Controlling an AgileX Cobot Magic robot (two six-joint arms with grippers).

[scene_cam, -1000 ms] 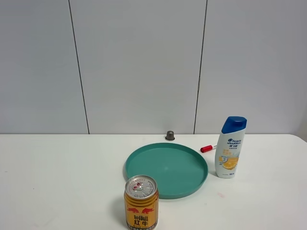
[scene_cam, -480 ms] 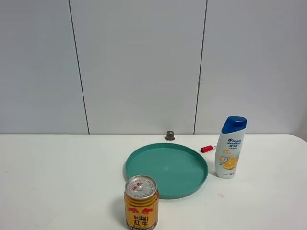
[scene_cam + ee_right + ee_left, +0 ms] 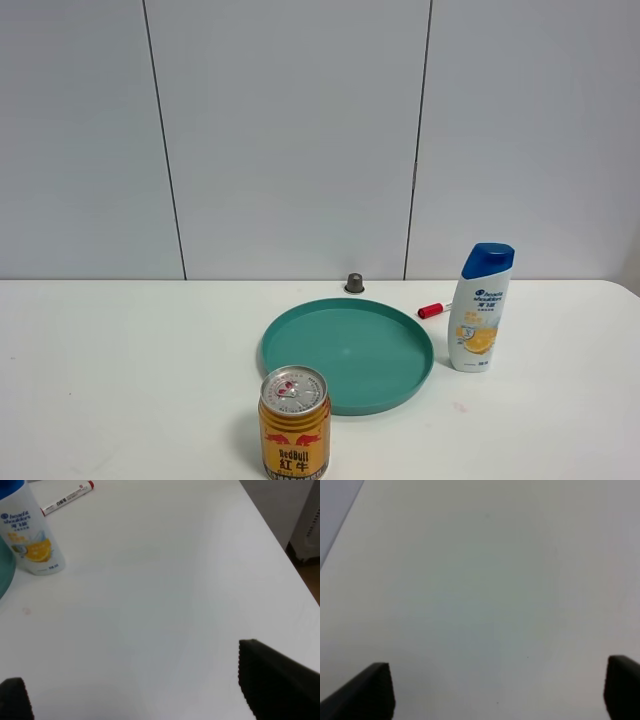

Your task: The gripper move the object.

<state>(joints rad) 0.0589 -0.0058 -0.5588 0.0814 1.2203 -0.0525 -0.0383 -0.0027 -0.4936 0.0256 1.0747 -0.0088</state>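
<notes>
Your right gripper (image 3: 135,690) hangs wide open over bare table (image 3: 165,580), holding nothing. Your shampoo bottle (image 3: 481,307) stands upright just right of the green plate (image 3: 300,345), leaving its right side free to approach.

White table (image 3: 120,370), plate (image 3: 300,345), bottle (image 3: 478,310), can (image 3: 294,420), marker (image 3: 431,310)

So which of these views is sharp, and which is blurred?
Exterior high: sharp, evenly lit, the shampoo bottle label readable. Left wrist: soft, only bare table. Right wrist: the bottle fairly clear, the dark tool edges blurred.
</notes>
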